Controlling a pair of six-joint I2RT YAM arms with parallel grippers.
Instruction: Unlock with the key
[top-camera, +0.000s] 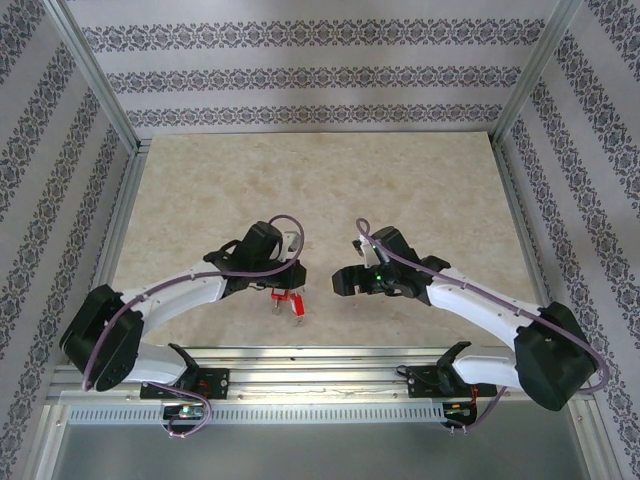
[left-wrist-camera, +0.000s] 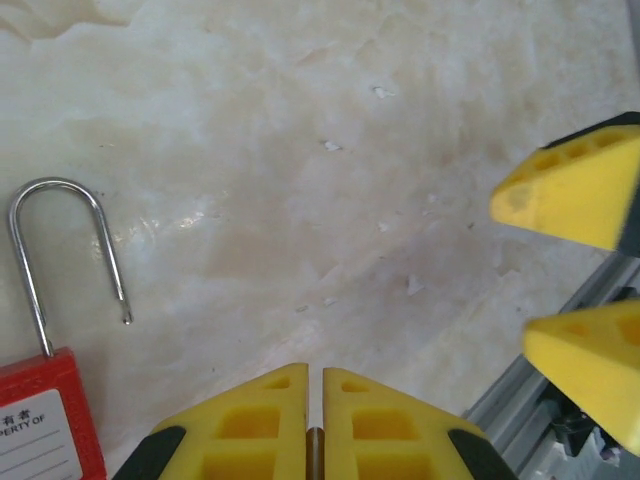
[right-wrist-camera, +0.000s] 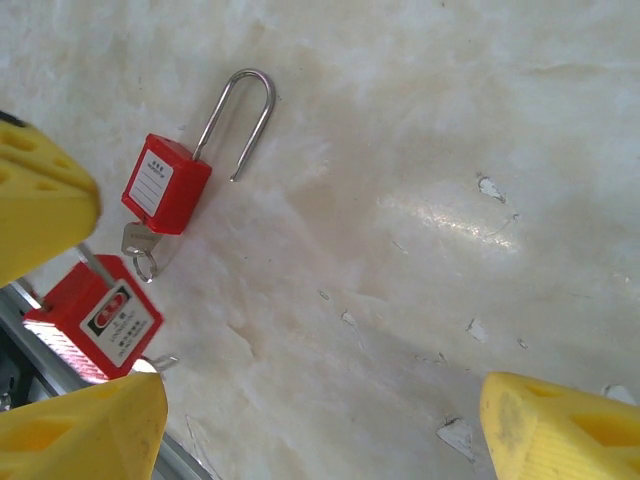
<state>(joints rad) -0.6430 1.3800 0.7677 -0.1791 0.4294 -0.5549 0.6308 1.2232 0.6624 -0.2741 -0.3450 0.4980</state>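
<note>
Red padlock (right-wrist-camera: 165, 185) is lying flat on the marbled tabletop (right-wrist-camera: 450, 150) close to the front edge, just on the near side of the left gripper (left-wrist-camera: 312, 372). Its shackle (right-wrist-camera: 240, 110) is standing raised with the short leg hanging free of the body, so I'm reading it as already popped. Key (right-wrist-camera: 134, 238) is sticking out of the body's bottom face with its ring (right-wrist-camera: 147, 266) dangling off it. It looks seated in the keyway, which fits a lock that's been turned. Beside the key, toward the aluminium rail (left-wrist-camera: 505, 405), a second red labelled padlock (right-wrist-camera: 95, 318) is hanging by its shackle from the left gripper. Can't tell whether it's touching the ring. Left gripper is sitting with jaws pressed together. A thin dark sliver is showing in the seam, the second padlock's shackle, and the fingers aren't touching the first lock, which is lying off to their lower left. Right gripper (right-wrist-camera: 325, 395) is hovering over bare table with jaws standing wide and nothing between them. The lock is off to its side, not bracketed, so this reads as standing clear of the work rather than lining up a grab. Containers: nothing on the table is acting as one; the lock body is holding the key, and the left gripper is holding the second padlock. I'm judging the task as near done, pending a check that the shackle is swinging free.
</note>
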